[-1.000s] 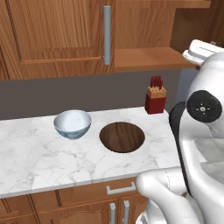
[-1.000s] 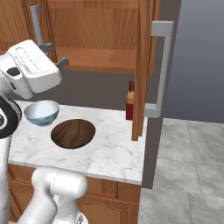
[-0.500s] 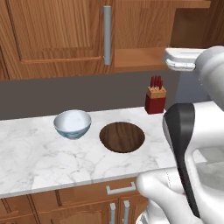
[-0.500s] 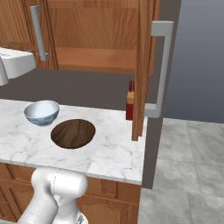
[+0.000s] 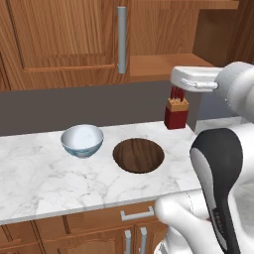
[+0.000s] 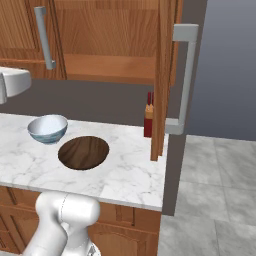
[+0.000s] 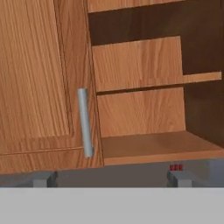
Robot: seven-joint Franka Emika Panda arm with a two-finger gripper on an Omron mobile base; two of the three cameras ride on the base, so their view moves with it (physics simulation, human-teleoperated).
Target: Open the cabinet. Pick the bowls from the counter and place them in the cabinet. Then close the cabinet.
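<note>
Red knife block (image 5: 176,113) beside open cabinet door (image 6: 164,75) | bowls (image 5: 82,140) on counter (image 5: 44,181)

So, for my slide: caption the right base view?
Cabinet right door open; two bowls wait on the marble counter.

No legible text, label, brand, number or sign is found on any surface.
</note>
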